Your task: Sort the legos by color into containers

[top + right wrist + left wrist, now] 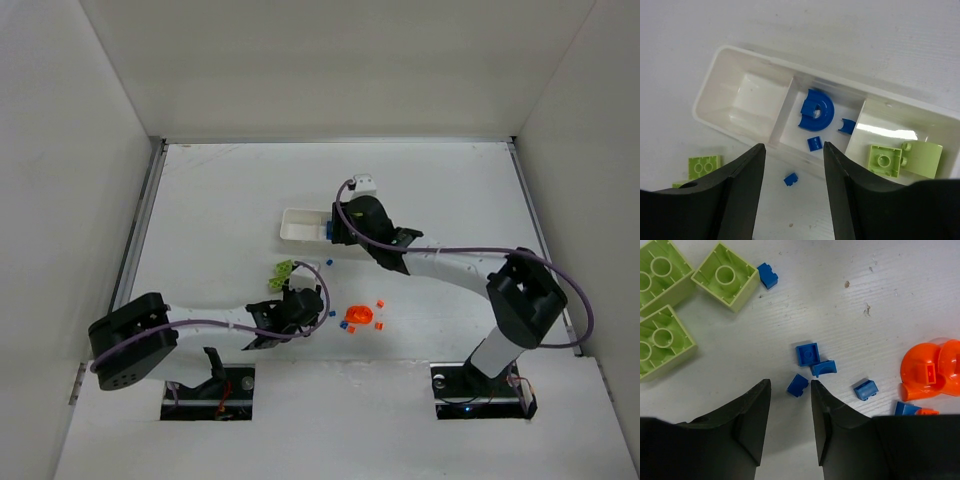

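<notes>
Top view: right gripper (340, 232) hovering over the tray (300, 225), hiding its middle and right end, so only the left end is showing. Left gripper (312, 306) working low over the loose legos, well apart from the tray on its near side. Green bricks (284, 270) lying between that gripper and the tray. Orange pieces (360, 318) sitting further right, also on the tray's near side.

Left wrist: jaws standing apart, gripping nothing. Small blue brick (798, 385) sitting right at the gap between the tips. My read is it's lining up a pinch on this one. Other blue bits (807, 353) lying just past it, rounded orange piece (930, 370) off to the right. Tray not showing in this view.

Right wrist: jaws standing wide and empty, above the tray's near wall at the middle compartment (827, 127).
- Middle is holding blue only: a blue arch (816, 107) plus two small bits.
- Right compartment (900, 127) is holding two green bricks.
- Left compartment (752, 97) is holding nothing, and I'm guessing it's being kept for orange.
- Stray blue brick (790, 179) lying on the table just outside the tray's near wall.
- Loose green brick (704, 166) lying off the tray's near left corner.
</notes>
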### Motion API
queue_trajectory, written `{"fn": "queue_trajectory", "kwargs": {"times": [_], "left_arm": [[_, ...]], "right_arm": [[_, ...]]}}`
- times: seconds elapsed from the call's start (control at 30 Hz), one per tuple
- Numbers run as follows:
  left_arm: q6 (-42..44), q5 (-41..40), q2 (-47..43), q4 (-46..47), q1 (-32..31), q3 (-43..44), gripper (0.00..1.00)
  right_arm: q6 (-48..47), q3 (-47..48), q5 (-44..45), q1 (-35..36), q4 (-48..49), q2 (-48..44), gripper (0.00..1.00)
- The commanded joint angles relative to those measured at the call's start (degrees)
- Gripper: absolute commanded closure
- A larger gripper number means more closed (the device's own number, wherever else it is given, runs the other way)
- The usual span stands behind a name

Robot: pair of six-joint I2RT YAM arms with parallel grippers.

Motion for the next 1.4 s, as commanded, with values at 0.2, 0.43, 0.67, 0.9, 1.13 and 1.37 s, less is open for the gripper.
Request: {"fn": "queue_trajectory", "kwargs": {"times": [0.2,0.43,0.67,0.9,1.13,1.37], "left_arm": [[1.3,1.5,3.7,-2.0,-0.6,3.2,0.84],[1.4,-0.9,-3.2,-7.6,-2.2,4.0,0.92],[2.3,0.6,-7.4,-7.1,3.1,11.4,0.92],[7.2,6.3,7.8,1.1,12.2,25.7,0.92],[8.1,9.5,24.6,1.1,19.8,39.0,0.90],[8.3,8.9,30.5,0.5,21.1,43.2,0.68]], "right_arm": [[2.0,-8.2,0.2,0.8,5.2,-9.4,0.44],[4.0,-17.3,0.6,-0.1,5.2,-19.2,0.44],[10.0,-28.4,3.1,0.0,4.3,-28.1,0.46],[13.9,-33.0,3.9,3.6,-1.5,-32.4,0.56],[21.3,-32.6,9.1,10.5,-13.2,-34.9,0.47],[24.9,-32.2,10.3,11.1,-16.4,-29.3,0.47]]}}
